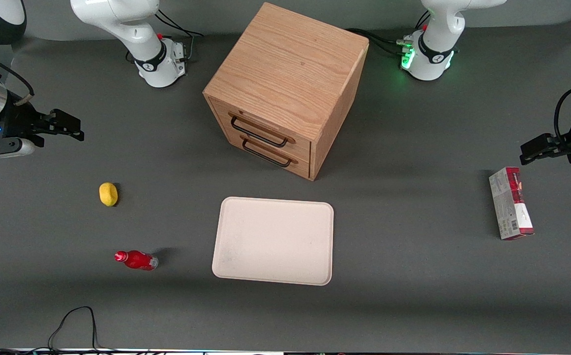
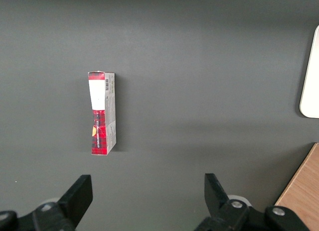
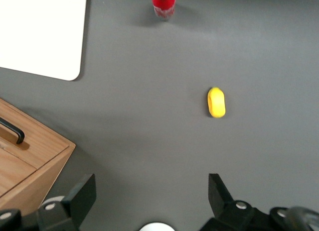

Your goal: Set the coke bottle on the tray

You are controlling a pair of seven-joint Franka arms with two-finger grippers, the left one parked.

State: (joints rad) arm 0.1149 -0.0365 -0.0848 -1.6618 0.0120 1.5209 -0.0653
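Bottle: tiny red coke bottle (image 1: 136, 260) is standing on grey table (image 1: 413, 296), beside cream rectangular tray (image 1: 273, 240), not yet lifted.
Gripper: gripper (image 1: 66, 127) is hovering spread wide, holding nothing, well apart from bottle.

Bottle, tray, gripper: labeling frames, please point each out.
Bottle (image 1: 136, 260), front view, red body.
Tray (image 1: 273, 240), front view, bare middle.
Gripper (image 3: 152, 195), right wrist view, open, between fingertips, above the table.

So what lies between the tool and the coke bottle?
In the right wrist view the yellow lemon-like object lies between the open tool and the standing coke bottle, slightly off the direct line; otherwise bare mat.
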